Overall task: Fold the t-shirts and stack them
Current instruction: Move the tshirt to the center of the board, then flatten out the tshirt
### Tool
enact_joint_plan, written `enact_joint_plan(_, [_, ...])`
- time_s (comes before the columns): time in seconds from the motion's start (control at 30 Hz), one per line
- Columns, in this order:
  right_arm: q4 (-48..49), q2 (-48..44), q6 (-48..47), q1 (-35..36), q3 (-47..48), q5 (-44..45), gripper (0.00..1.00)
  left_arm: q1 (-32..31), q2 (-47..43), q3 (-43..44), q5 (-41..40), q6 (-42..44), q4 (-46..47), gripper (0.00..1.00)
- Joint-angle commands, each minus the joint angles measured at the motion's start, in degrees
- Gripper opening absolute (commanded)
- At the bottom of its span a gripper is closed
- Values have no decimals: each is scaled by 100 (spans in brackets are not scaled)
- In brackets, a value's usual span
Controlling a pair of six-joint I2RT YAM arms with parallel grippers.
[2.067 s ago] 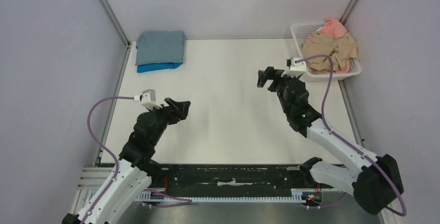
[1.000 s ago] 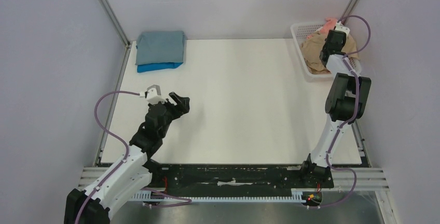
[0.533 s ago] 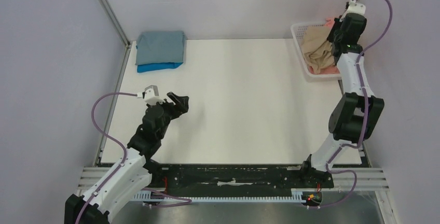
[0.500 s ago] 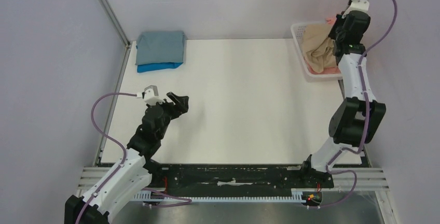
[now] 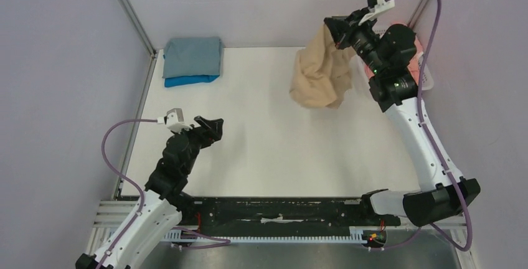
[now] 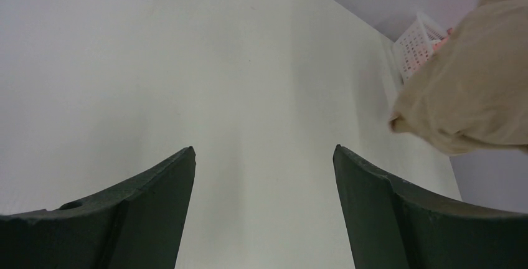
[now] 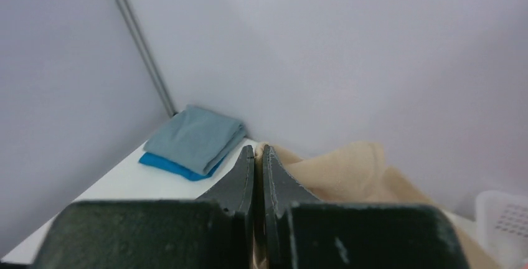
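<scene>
Hanging bunched from the right gripper (image 5: 332, 27), whose fingers pinch tight on its top edge, the tan t-shirt (image 5: 320, 77) droops above the far right of the counter (image 5: 268, 138), just left of the white basket (image 6: 417, 43). Bare counter spreads between it and the left gripper (image 5: 216, 124), which hovers near left, fingers spread wide and empty. At the far left corner, by the counter's edge, the grey-blue t-shirt (image 5: 193, 56) lies folded on the bright blue t-shirt (image 5: 185, 81).

White arms (image 5: 412, 127) with black joints trail purple cables (image 5: 131, 121).
</scene>
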Motion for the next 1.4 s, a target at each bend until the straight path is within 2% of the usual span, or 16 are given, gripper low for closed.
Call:
enact_joint_plan(0.0, [221,-391,644,696,-671,453,0,9,-245,160,-64,-310,-647,87])
enact_joint_plan(0.23, [173,-481,434,2117,-1080,-27,0,7,-630,307,-139,-563,-1358,87])
enact_joint_plan(0.37, [272,-596,443,2251,-1354,68,0,8,-652,353,-45,-641,-1518,87])
enact_joint_plan(0.47, [332,-869,379,2253,-1961,922,0,4,-463,306,163,-740,-1458,87])
enact_joint_plan(0.57, [308,-1216,254,2245,-2676,2461,0,8,4,244,797,-788,-1218,87])
enact_joint_plan(0.67, [263,-1375,150,2217,-3259,4171,0,6,765,45,1599,-904,-547,87])
enact_joint_plan(0.77, [-62,-1234,195,1934,-3519,5075,0,-25,1739,-126,2265,-1129,159,87])
enact_joint_plan(0.87, [-224,-1027,511,1278,-3765,5021,0,-201,2604,-152,2602,-1155,689,86])
enact_joint_plan(0.97, [-216,-932,706,799,-4078,4522,0,-518,3306,-225,2737,-1151,1382,85])
enact_joint_plan(1.03, [-64,-977,768,726,-4331,4382,0,-745,3768,-157,2760,-1141,1749,84])
enact_joint_plan(1.23, [217,-1081,784,647,-4709,4063,0,-1143,5083,506,2639,-826,2102,80])
enact_joint_plan(1.37, [222,-1122,817,549,-4746,4025,0,-1367,5754,782,2652,-773,2240,67])
